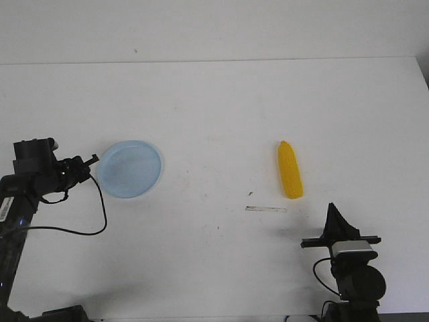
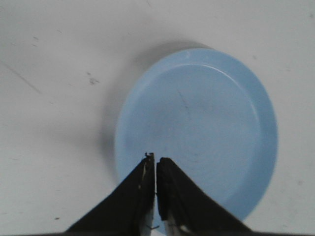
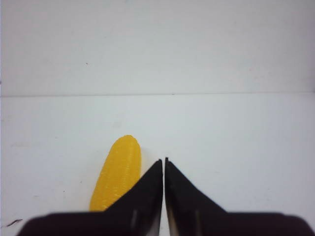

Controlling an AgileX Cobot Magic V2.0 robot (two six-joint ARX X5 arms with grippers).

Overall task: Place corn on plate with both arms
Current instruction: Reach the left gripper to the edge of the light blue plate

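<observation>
Because the corn (image 1: pixel 290 170) lies loose on the table (image 1: pixel 214 107) at 11 o'clock from your right gripper (image 3: pixel 164 160), that arm is staged to grasp it. Both grippers have jaws pressed together, holding nothing; the left gripper (image 2: pixel 155 157) points at the plate (image 1: pixel 129 168), which sits at 9 o'clock from the corn, well apart.

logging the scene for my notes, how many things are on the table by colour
yellow: 1, the corn
light blue: 1, the plate
pale strip of tape or marker: 1
total: 3 on the table; neither hand holds anything
</observation>
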